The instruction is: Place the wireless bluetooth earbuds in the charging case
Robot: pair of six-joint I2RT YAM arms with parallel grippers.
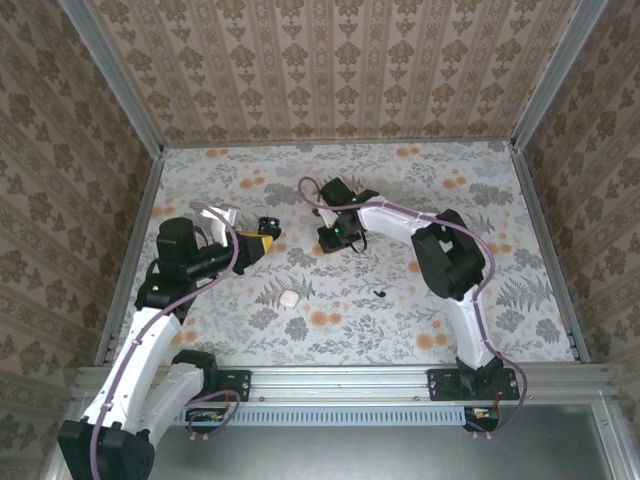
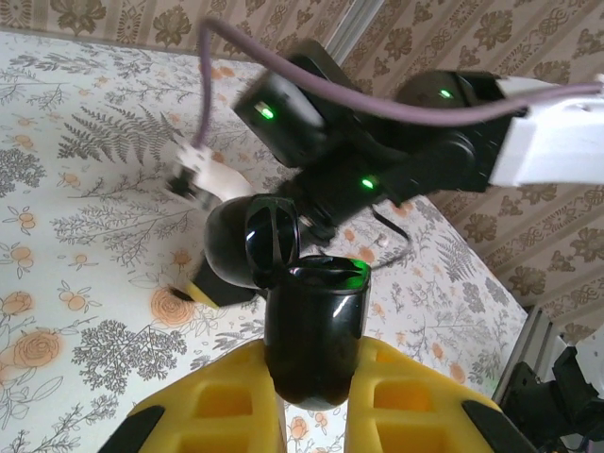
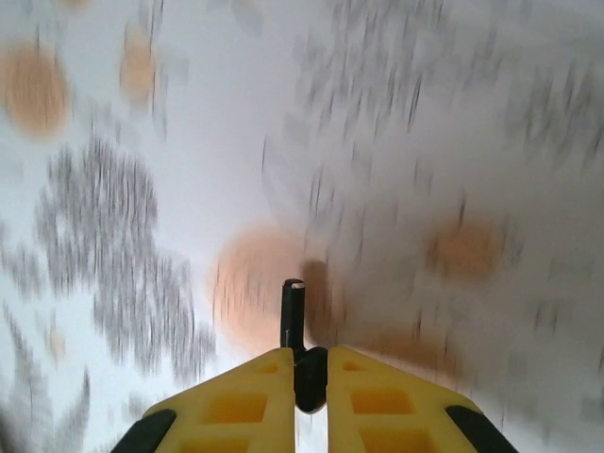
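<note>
At the bottom edge of the left wrist view, the left gripper [image 2: 316, 370] presses its yellow fingers [image 2: 217, 396] narrowly against the charging case [image 2: 316, 326]. The case is a glossy black shell standing upright at lower centre. Its lid [image 2: 253, 247] hangs open, tipped toward the upper left. Beyond it, in the upper right, the right arm [image 2: 425, 160] shows green lights over the flowered table [image 2: 75, 189].

At bottom centre of the right wrist view, the right gripper [image 3: 307, 363] pinches an earbud [image 3: 293, 316]. The jaws are almost together and the stem points up against a blurred surface.

From above, a second earbud [image 1: 380, 293] lies on the table just right of and below centre, apart from both grippers. A white pebble [image 1: 290, 297] lies to its left. The held case sits just left of centre, with the right gripper near its right side.
</note>
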